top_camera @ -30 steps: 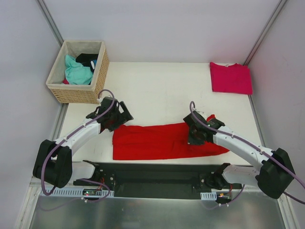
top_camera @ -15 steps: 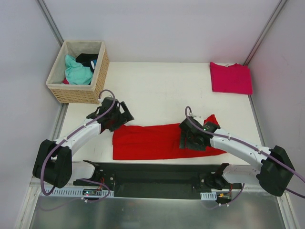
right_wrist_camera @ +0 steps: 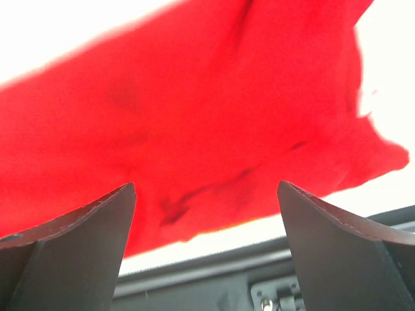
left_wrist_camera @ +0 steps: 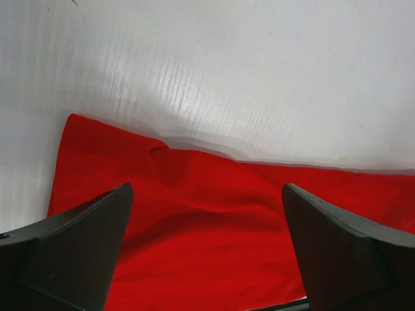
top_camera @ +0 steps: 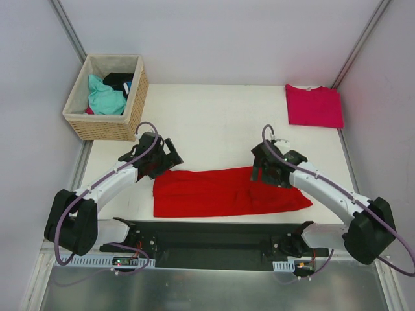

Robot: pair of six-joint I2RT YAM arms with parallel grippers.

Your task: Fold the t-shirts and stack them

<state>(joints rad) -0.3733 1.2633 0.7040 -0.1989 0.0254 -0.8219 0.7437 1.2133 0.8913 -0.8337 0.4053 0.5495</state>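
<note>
Bright red soft cloth t-shirt [top_camera: 220, 192], folded long, lies near-ctr. Left gripper [top_camera: 172, 156] & right gripper [top_camera: 260, 172] both spread wide, empty, over its far edge. Prob. light, limp: pinch far corners.

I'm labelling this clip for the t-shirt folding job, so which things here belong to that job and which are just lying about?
Belongs to the job:
red t-shirt, spread near the arms
pink t-shirt, far right corner

Just lying about:
wicker basket
teal cloth inside it
</note>
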